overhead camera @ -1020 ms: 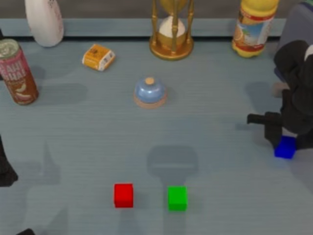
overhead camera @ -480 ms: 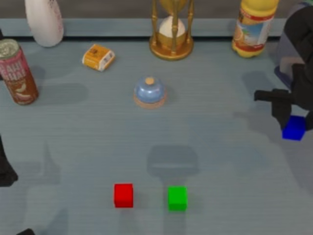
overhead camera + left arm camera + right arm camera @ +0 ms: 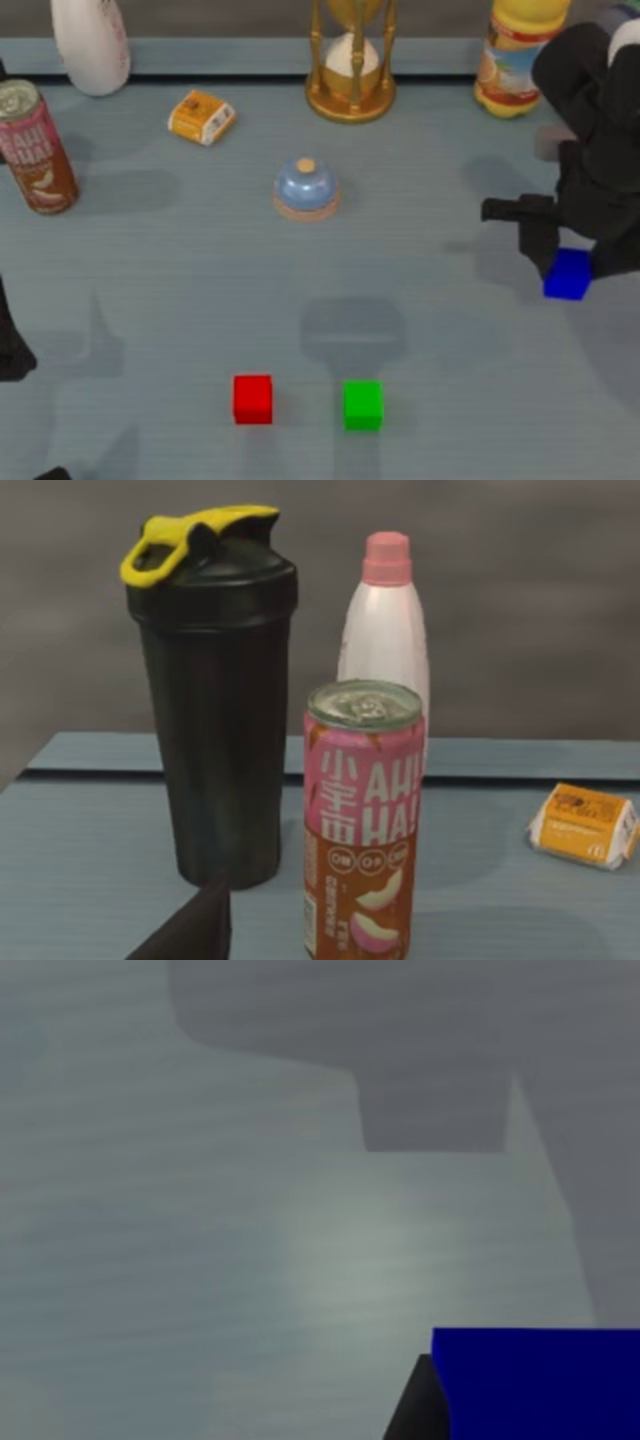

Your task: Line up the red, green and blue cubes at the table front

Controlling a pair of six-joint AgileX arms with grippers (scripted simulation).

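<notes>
Two cubes, the red cube (image 3: 252, 399) and the green cube (image 3: 362, 405), sat side by side at the table (image 3: 150, 300) front. The blue cube (image 3: 567, 274) was clamped in the right gripper (image 3: 570, 262), off the table near its right edge. From there the free place beside green lay forward and leftward; the left gripper (image 3: 12, 352) waited at the left edge, its fingers unreadable.

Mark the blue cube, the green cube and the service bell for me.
blue cube (image 3: 567, 274), top view, its top face.
green cube (image 3: 363, 404), top view, its top face.
service bell (image 3: 307, 187), top view, its blue dome.
</notes>
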